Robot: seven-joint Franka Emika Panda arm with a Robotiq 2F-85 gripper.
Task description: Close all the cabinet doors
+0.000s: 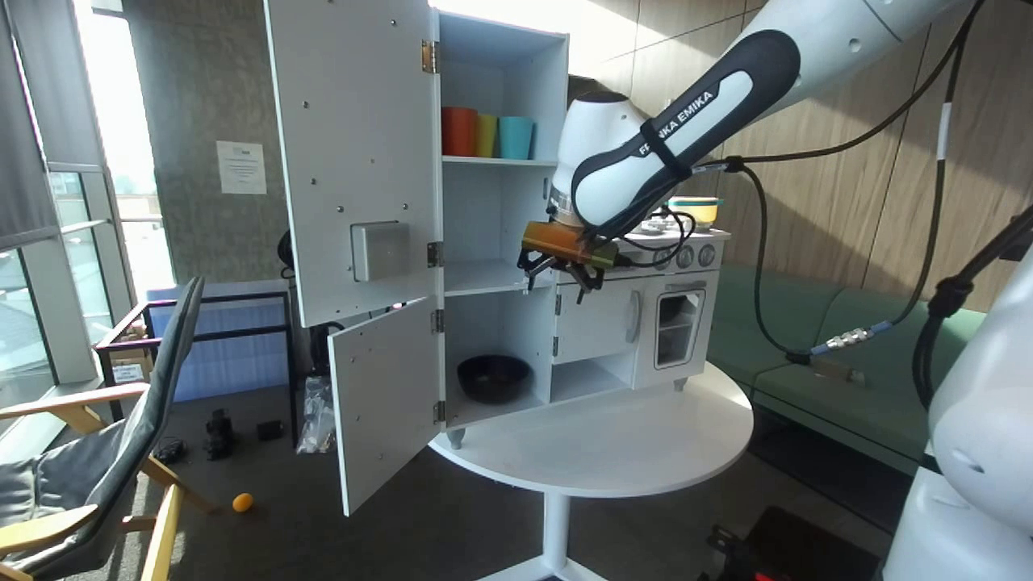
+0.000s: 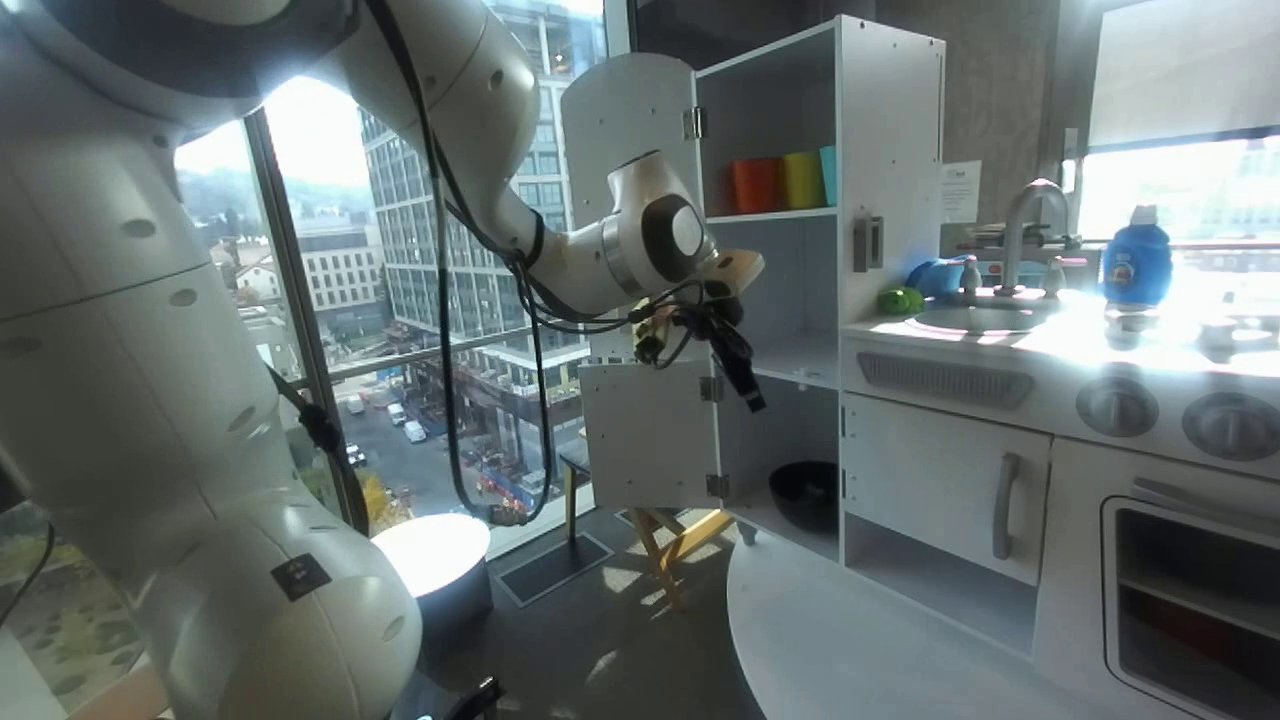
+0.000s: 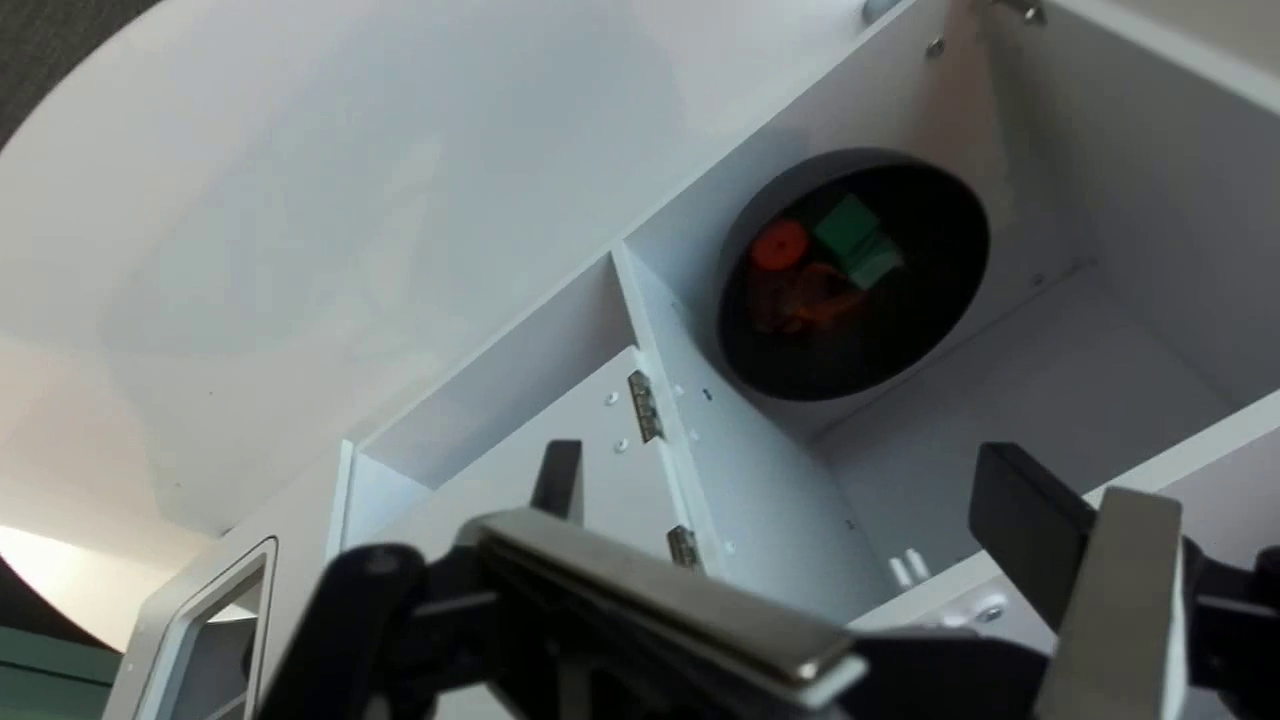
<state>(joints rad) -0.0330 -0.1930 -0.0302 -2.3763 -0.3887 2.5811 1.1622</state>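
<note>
Your gripper point(image 1: 556, 290) hangs, jaws apart and unloaded, in front of the cabinet point(image 1: 494, 211), whose upper door point(image 1: 355, 153) and lower door point(image 1: 387, 399) stand open; closing both appears pending. Route around one door's outer face, then push inward. Those faces are hidden, and the wrist point(image 2: 655, 235) partly masks the upper door in an exterior view.

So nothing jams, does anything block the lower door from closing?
Only the gripper might: it hangs in front of the cabinet. The bowl sits inside, so it probably won't block the lower door.
</note>
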